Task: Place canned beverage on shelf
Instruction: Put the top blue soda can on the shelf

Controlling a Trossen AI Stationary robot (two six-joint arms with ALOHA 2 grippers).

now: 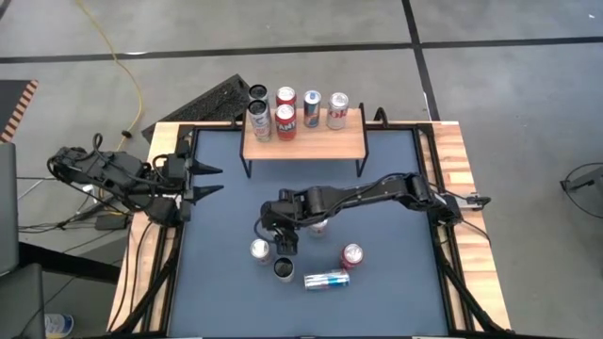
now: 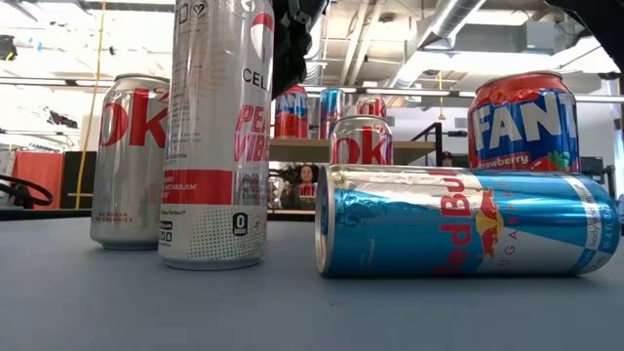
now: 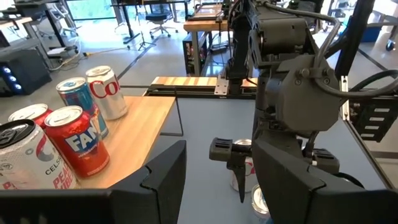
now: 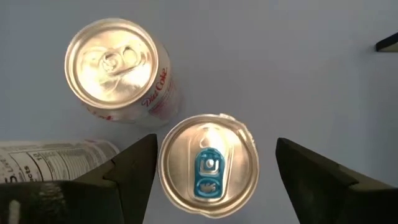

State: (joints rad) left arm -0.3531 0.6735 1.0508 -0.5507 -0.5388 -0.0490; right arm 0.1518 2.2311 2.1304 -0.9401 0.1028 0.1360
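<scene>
The shelf [image 1: 325,143], a light-wood top on black legs, stands at the table's far side and carries several upright cans [image 1: 285,118], also seen in the left wrist view [image 3: 78,140]. My right gripper [image 4: 214,152] is open and points steeply down over an upright silver can with a blue tab [image 4: 208,165]. Its fingers stand on either side of the can's top without holding it. In the high view my right gripper [image 1: 283,243] hides this can. My left gripper [image 1: 215,180] waits open at the table's left edge with nothing between its fingers.
Close around the gripper stand a Diet Coke can [image 1: 260,249], a tall Celsius can [image 1: 285,269] and another can [image 1: 320,226] under the arm. A red Fanta can [image 1: 352,255] stands to the right, and a Red Bull can [image 1: 326,280] lies on its side.
</scene>
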